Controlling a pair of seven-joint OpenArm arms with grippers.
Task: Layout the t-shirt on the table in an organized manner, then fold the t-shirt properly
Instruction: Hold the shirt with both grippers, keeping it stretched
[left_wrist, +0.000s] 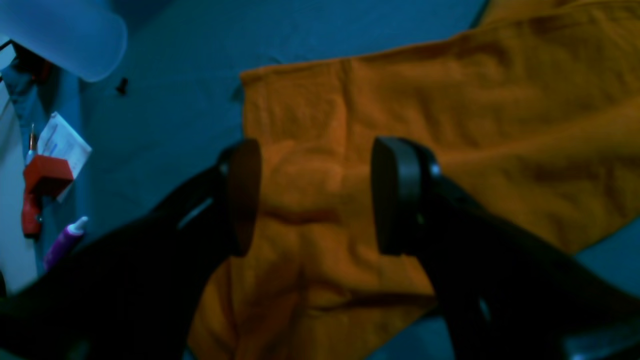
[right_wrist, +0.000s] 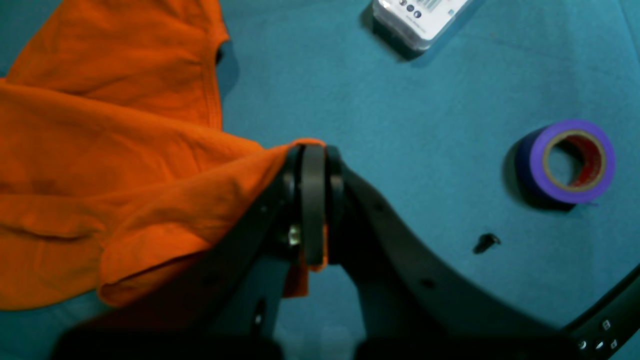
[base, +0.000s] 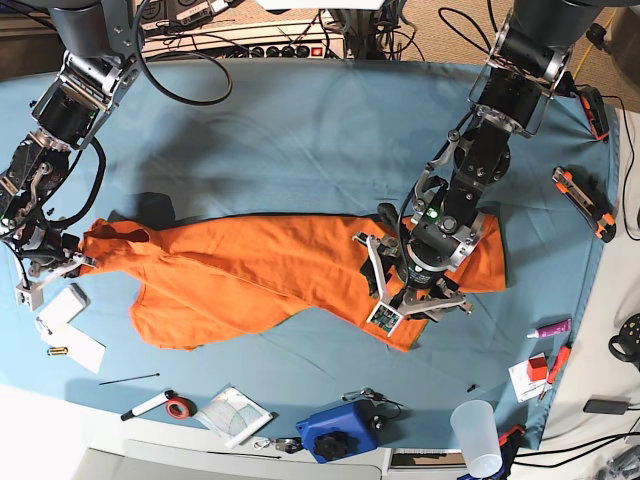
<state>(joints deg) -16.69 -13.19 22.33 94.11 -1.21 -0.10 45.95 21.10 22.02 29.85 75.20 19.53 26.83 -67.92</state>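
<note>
Layout stage, incomplete. T-shirt (base: 250, 275) stretched lengthwise across desk (base: 300, 130), still wrinkled, lower hem uneven, sleeves bunched. Right pincer (right_wrist: 313, 200) clamped fully on one fabric edge at the garment end, holding it well above the teal cloth. Left pincer (left_wrist: 315, 195) half open directly over the opposite end, gripping nothing. Purple tape roll (right_wrist: 570, 160) lying well apart from the fabric. Remaining, by judgement: flatten body, square sleeves and hem, then every fold. No fold yet made.

orange t-shirt (base: 250, 275) lies stretched, wrinkled, across the teal table (base: 300, 130).
</note>
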